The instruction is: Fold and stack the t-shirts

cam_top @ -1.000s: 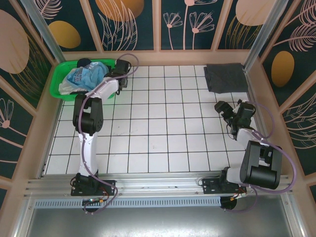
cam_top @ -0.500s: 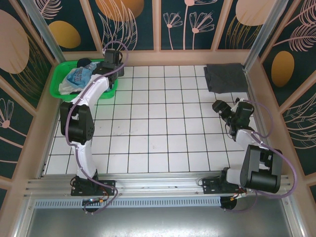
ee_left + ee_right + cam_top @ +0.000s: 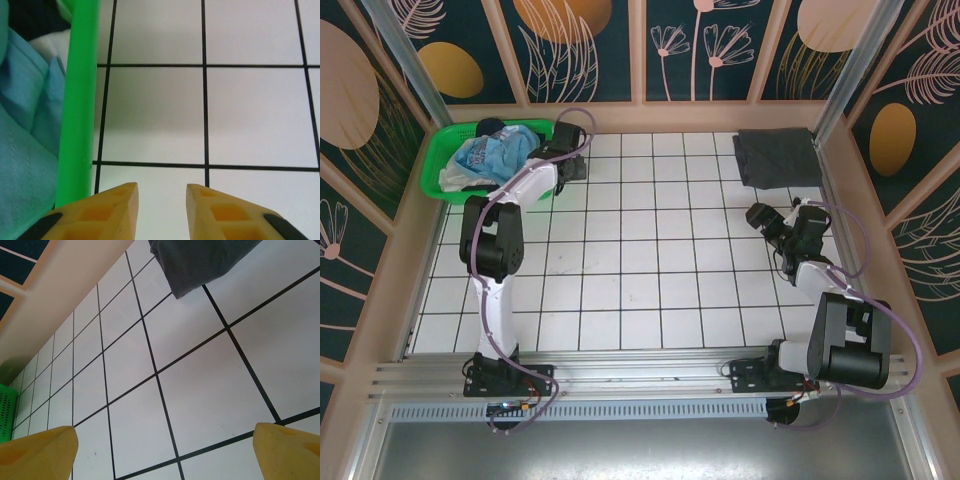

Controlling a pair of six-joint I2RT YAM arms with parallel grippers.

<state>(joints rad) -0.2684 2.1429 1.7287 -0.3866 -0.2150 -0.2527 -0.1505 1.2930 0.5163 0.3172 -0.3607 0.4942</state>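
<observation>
Left gripper (image 3: 162, 192): yellow fingers narrowly parted, empty, beside glossy green basket (image 3: 77, 100); crumpled light blue shirt (image 3: 25, 150) inside. Right gripper (image 3: 165, 427): spread wide, empty; folded grey shirt (image 3: 200, 260) ahead.

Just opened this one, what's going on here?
Two arms are working on folding and stacking t-shirts. One dark grey t-shirt lies folded in the far right corner of the table. Others, a light blue t-shirt on top, sit crumpled in the green basket at far left. The left pincer hangs just outside the basket's rim, jaws apart, gripping nothing. The right pincer hovers wide open over bare tiles near the grey one.
</observation>
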